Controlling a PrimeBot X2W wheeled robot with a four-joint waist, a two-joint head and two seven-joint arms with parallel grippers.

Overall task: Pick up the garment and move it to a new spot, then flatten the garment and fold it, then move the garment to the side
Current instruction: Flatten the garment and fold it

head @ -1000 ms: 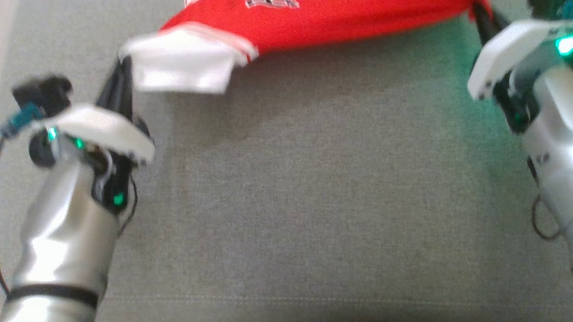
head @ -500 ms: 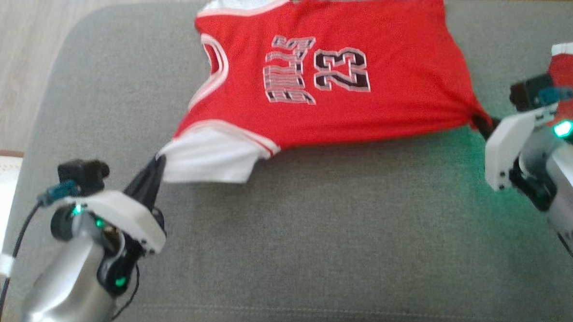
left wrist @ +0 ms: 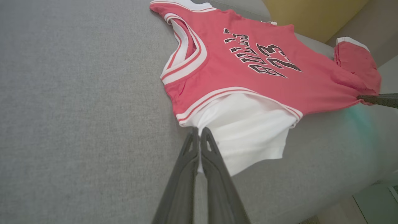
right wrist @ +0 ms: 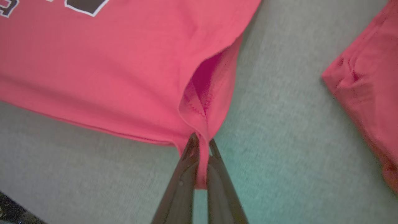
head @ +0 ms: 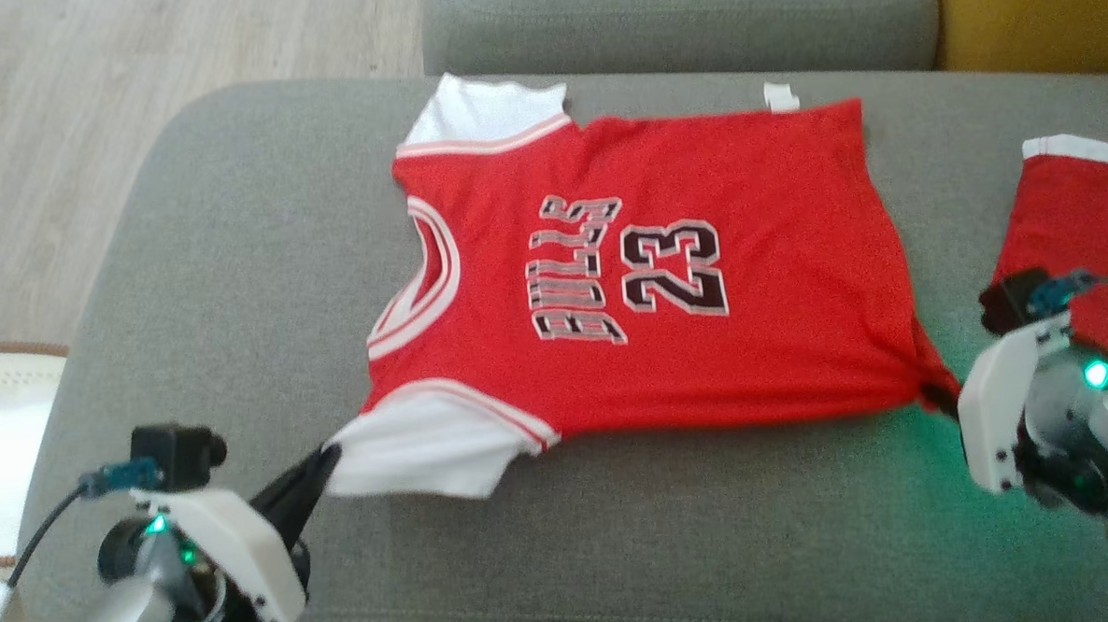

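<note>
So the red jersey (head: 755,199) is laid out print-up on the grey sofa cushion (head: 621,551), pulled taut along its near edge. Its white sleeve (head: 420,448) is pinched in the closed left claw (head: 322,461), and the red hem corner is clamped in the right claw (head: 941,397). Another red garment (head: 1074,223) is seen just off to the right.

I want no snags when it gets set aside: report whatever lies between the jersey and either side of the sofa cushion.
To the right, a second red garment lies on the cushion just beyond the right gripper. To the left of the jersey, nothing visible lies on it.
</note>
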